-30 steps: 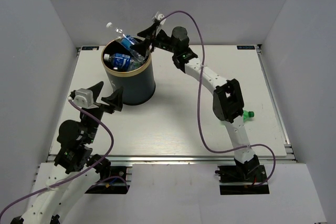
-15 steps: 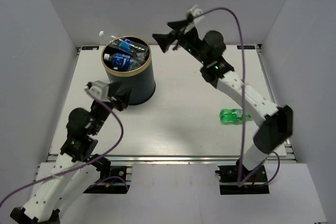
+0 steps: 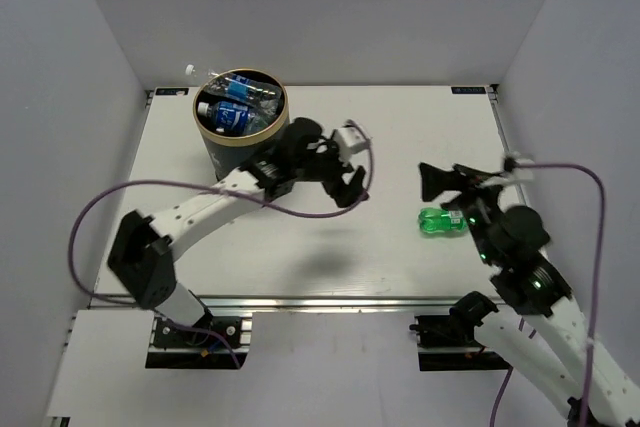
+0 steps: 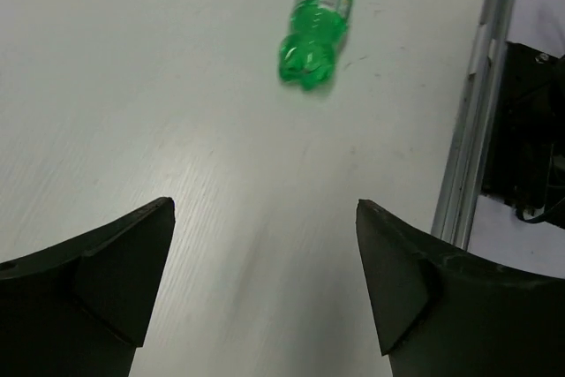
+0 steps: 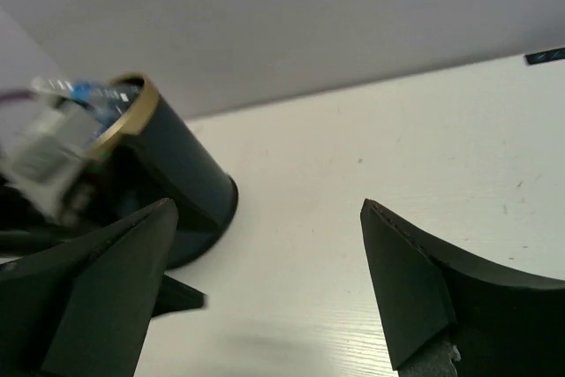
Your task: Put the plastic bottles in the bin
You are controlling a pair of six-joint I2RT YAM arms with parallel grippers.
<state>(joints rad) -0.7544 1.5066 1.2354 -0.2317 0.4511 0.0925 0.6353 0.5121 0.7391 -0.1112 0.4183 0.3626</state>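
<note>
Green bottle (image 3: pixel 441 220) lies on its side; other bottles (image 3: pixel 232 112) fill the bin (image 3: pixel 222 152).

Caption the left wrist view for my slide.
Open left claw above the table, green bottle lying on its side ahead.

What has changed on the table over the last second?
The right gripper moved away from the bin and drew back to the near right, open. The left gripper swung from the near left past the bin toward the green bottle, open. The bin and green bottle stayed put.

Overhead sees all; left wrist toward green bottle (image 4: pixel 316 33), right toward bin (image 5: pixel 179 176).
</note>
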